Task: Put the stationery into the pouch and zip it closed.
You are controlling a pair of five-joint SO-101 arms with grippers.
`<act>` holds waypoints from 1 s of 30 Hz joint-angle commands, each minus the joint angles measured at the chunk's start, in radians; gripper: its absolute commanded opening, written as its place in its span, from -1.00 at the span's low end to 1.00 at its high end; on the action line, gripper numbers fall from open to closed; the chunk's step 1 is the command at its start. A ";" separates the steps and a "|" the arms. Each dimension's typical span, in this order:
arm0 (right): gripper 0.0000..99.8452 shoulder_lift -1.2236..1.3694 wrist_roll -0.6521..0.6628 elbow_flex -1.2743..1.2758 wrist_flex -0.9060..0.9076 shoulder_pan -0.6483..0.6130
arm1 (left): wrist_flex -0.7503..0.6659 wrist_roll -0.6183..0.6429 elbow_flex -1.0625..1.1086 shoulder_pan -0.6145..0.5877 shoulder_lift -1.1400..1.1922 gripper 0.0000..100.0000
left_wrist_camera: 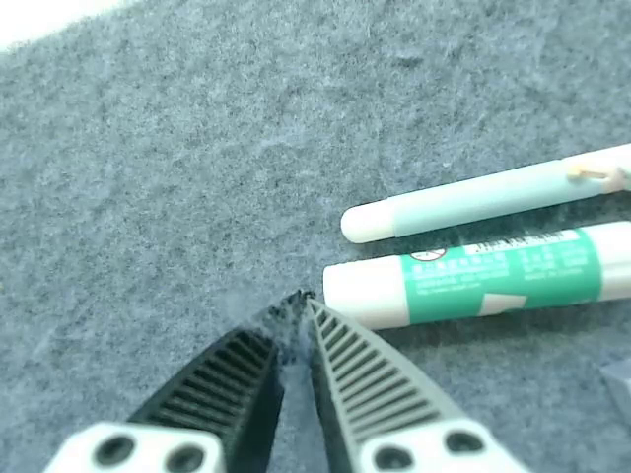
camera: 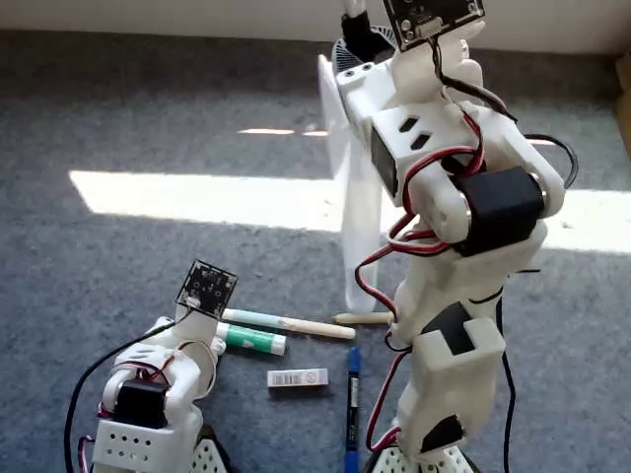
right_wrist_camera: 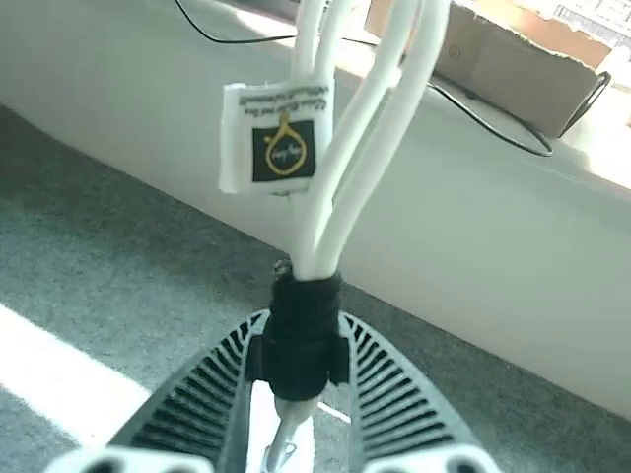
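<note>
Right end effector: we log it pinching the black tab of the pouch. This holds the white pouch upright over the desk, probably for loading.

Left end effector: pressed together, tips on the desk just beside the glue stick.

Pale pen, eraser and blue pen: we find these lying nearby, not yet in the pouch.

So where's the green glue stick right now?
In the high view the green glue stick lies on the grey surface, its white end by the left arm's tool, alongside the pale teal pen.
</note>
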 commanded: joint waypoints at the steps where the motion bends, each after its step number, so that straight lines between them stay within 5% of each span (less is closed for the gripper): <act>1: -0.99 0.007 0.011 -0.105 0.016 -0.008 | 0.006 0.012 0.019 -0.002 -0.002 -0.99; 11: -0.99 0.062 -0.005 -0.107 0.016 -0.007 | 0.006 0.012 0.019 -0.002 -0.002 -0.99; 30: -0.99 0.021 -0.516 -0.107 0.012 0.328 | 0.006 0.012 0.019 -0.002 -0.002 -0.99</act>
